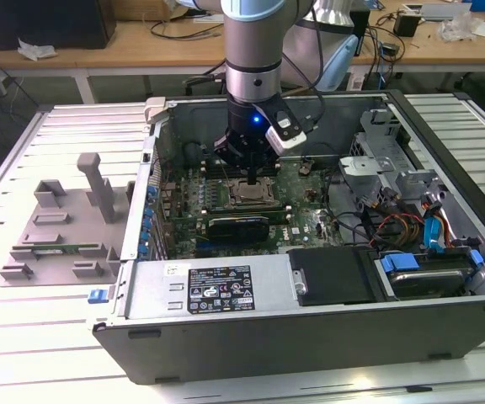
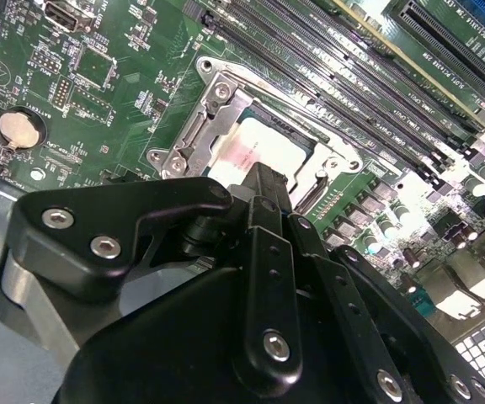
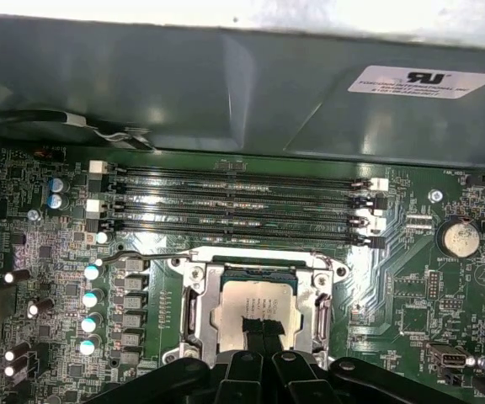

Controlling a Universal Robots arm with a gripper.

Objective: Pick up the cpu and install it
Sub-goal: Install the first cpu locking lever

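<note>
The cpu [image 1: 249, 194], a flat square chip with a silver top, lies level inside the metal socket frame [image 3: 194, 311] on the green motherboard [image 1: 192, 189] of the open computer case. In both wrist views the cpu [image 2: 255, 150] [image 3: 247, 305] sits within the frame. My gripper [image 1: 251, 178] hangs straight above it. Its two black fingers are pressed together, with their tips a little above the middle of the chip's top [image 2: 263, 173] [image 3: 259, 326]. Nothing is held between them. The tips hide a small patch of the chip.
A black graphics card [image 1: 238, 225] lies just in front of the socket, and memory slots [image 3: 238, 202] run behind it. The case wall [image 1: 154, 181], the power supply [image 1: 217, 286] and the drive bay [image 1: 428, 278] ring the board. Grey tray blocks [image 1: 61, 227] stand on the table at the exterior view's left.
</note>
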